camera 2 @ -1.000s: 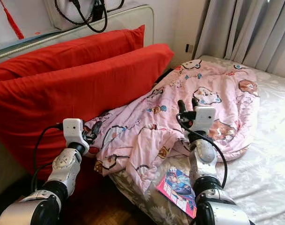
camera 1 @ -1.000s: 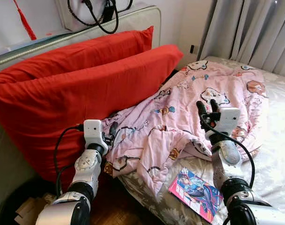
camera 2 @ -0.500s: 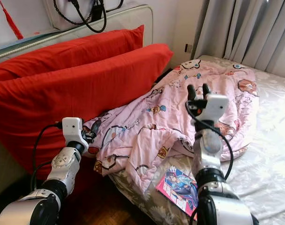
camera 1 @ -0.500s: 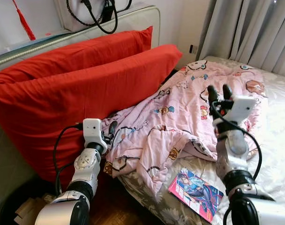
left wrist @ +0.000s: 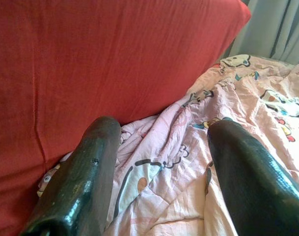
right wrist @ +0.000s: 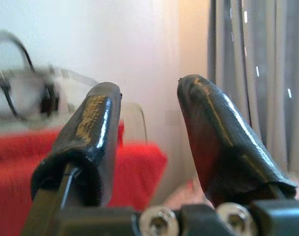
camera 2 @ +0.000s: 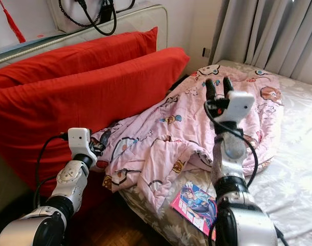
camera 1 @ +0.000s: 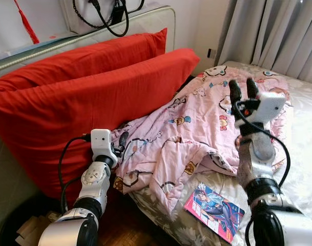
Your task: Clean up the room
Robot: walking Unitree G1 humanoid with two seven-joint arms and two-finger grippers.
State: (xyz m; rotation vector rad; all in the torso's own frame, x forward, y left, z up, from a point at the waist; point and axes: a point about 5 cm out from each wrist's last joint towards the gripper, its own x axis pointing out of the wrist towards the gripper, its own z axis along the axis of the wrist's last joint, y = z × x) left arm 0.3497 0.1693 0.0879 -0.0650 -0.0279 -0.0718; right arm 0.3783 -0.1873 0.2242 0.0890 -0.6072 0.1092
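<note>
Nearest of all, a colourful comic book (camera 1: 215, 206) lies flat on the floral sheet at the corner of the bed (camera 1: 304, 169), just in front of the rumpled pink blanket's (camera 1: 196, 133) lower folds and beside the right arm.

The pink blanket, printed with cartoon figures, is the thing waiting to be tidied. It sprawls in a heap across the bed, one edge drooping over the bed's side, the rest running back toward the curtains.

The left gripper (camera 1: 121, 143) sits low at the blanket's near-left edge, against the foot of the front red pillow (camera 1: 89, 110). In the left wrist view its 2 fingers (left wrist: 85, 172) are spread apart with a fold of blanket lying between them, not pinched; the red pillow rises just behind.

The right gripper (camera 1: 243, 91) is raised above the middle of the blanket, pointing up and clear of the cloth. Its 2 fingers (right wrist: 90, 132) stand parted, holding nothing.

Behind the blanket, 2 red pillows lean one against the other, the rear one (camera 1: 99, 54) propped on the pale headboard (camera 1: 145, 20). A black strap (camera 1: 112, 15) dangles over the headboard's top. Farthest back, beyond the blanket, grey curtains (camera 1: 278, 31) hang along the wall.
</note>
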